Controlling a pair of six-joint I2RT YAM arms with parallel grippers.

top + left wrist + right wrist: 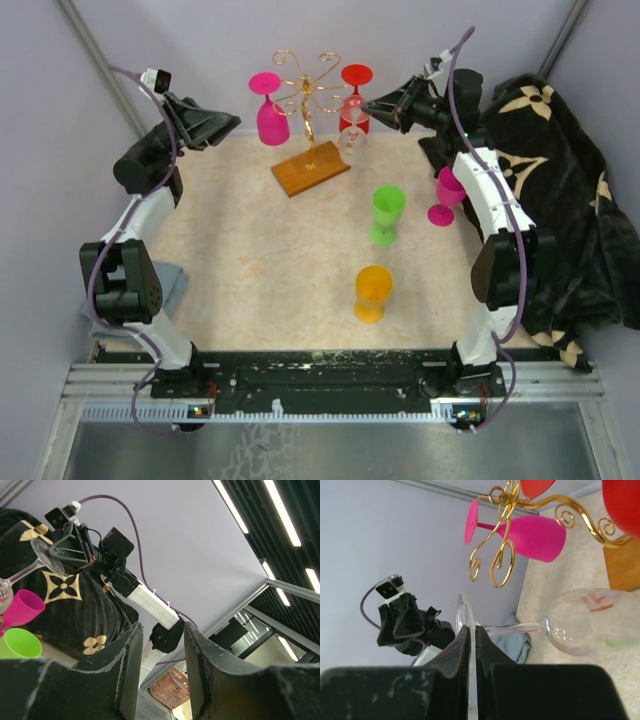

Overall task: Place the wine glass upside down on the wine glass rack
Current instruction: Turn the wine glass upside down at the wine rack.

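A clear wine glass [352,141] hangs bowl-down just right of the wine glass rack [305,92], a gold wire stand on an orange-brown wooden base [311,168]. My right gripper [376,103] is shut on the glass's foot. In the right wrist view the gripper [471,629] pinches the foot's rim, the bowl [590,620] points away, and the gold scrolls [500,555] are above it. A pink glass [270,115] and a red glass [355,95] hang upside down on the rack. My left gripper [230,122] is open and empty left of the rack, and its jaws [161,640] stand apart.
A green glass [387,213], an orange glass [373,292] and a pink glass [446,195] stand upright on the beige mat. A dark patterned cloth [560,180] lies at the right. A grey-blue cloth [170,285] lies by the left arm.
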